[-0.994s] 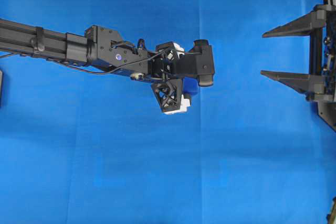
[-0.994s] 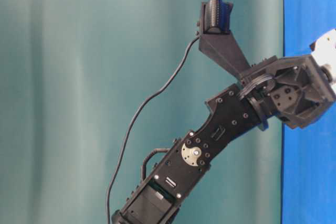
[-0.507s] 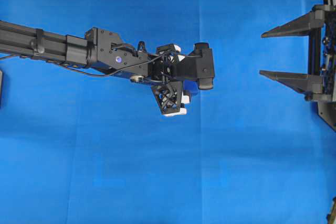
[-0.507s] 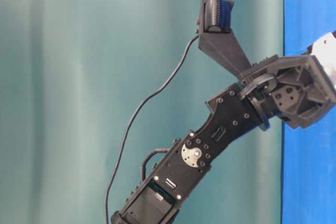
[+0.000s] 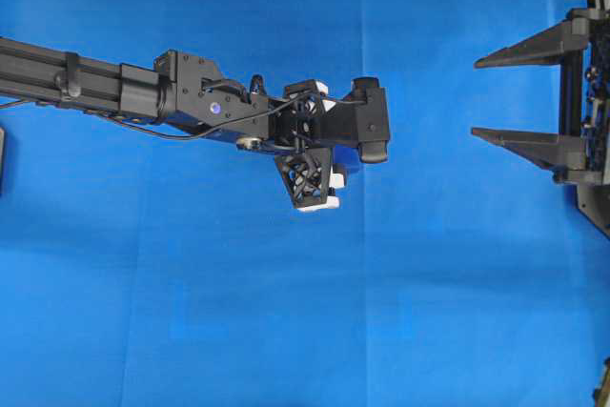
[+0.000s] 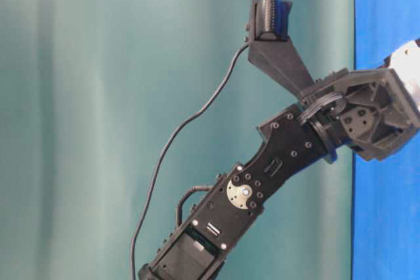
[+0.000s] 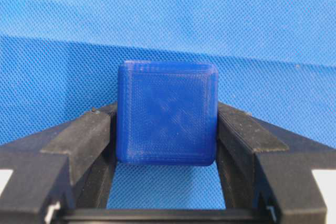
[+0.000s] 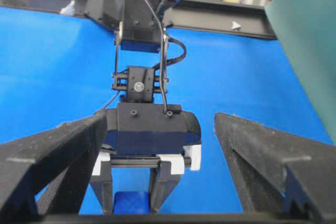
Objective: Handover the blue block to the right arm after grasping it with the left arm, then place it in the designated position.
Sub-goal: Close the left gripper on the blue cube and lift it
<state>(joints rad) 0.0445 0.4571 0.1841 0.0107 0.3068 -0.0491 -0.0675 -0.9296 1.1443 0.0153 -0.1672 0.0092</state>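
Note:
The blue block (image 7: 167,113) is a small dark-blue cube, clamped between the two black fingers of my left gripper (image 7: 167,109). In the right wrist view the left gripper (image 8: 131,205) points down with the block (image 8: 131,200) between its fingertips. I cannot tell if the block touches the cloth. In the overhead view the left gripper (image 5: 319,178) is at mid-table and partly hides the block. My right gripper (image 5: 477,99) is open and empty at the right edge, well apart, facing the left gripper (image 8: 161,118). The table-level view shows only the left arm's forearm and wrist (image 6: 367,116).
Blue cloth (image 5: 286,312) covers the table. A teal backdrop (image 6: 98,96) stands at one side. Black frame rails (image 8: 220,17) run along the far table edge behind the left arm. A dark object (image 5: 2,159) sits at the overhead view's left edge.
The left gripper's white brackets drew closer together and the wrist tilted slightly a second ago; it has been still for the last half second. The right arm has not moved.

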